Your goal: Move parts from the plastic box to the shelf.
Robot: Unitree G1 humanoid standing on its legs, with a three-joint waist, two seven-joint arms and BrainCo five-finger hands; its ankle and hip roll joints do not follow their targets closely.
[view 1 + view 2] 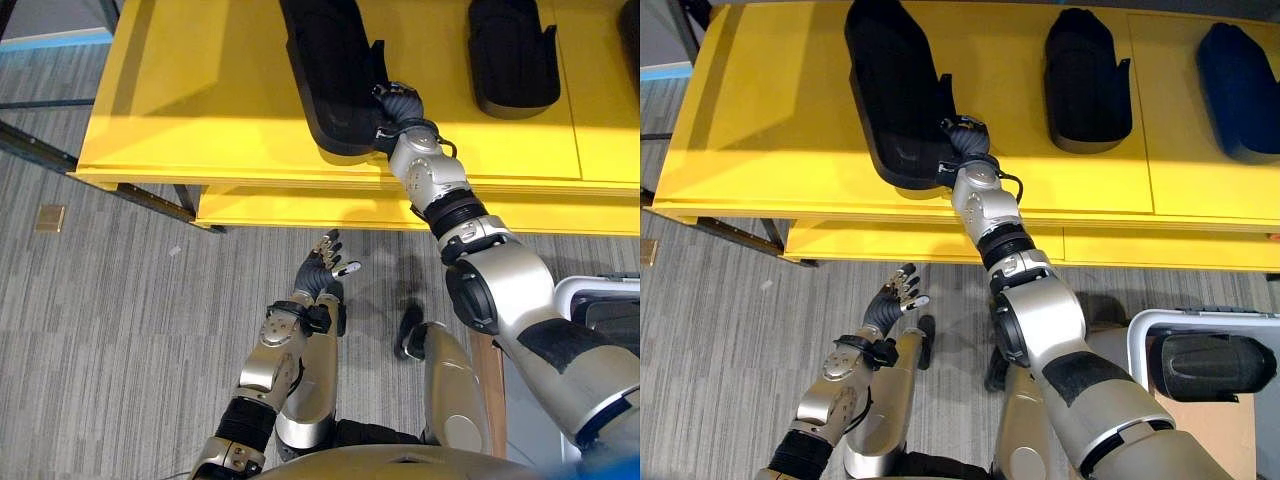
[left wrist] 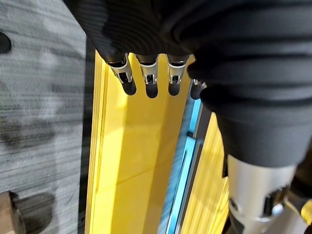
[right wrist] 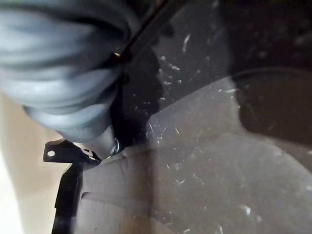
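A long black moulded part [image 1: 330, 70] is held over the yellow shelf [image 1: 200, 100], its near end close to the front edge. My right hand [image 1: 965, 135] holds it by that near end, and the right wrist view has the part's scuffed black surface [image 3: 219, 146] very close. My left hand [image 1: 325, 265] hovers low over the carpet in front of the shelf, open, with straight fingers [image 2: 151, 78] and nothing in it. At the lower right stands the white plastic box [image 1: 1140, 335] with another black part [image 1: 1205, 365] inside.
A second black part [image 1: 1085, 75] and a blue part [image 1: 1240, 90] lie further right on the shelf. Below the top runs a lower yellow ledge [image 1: 300, 208]. A dark metal frame [image 1: 100, 170] and a small brown floor plate [image 1: 50, 217] are at the left.
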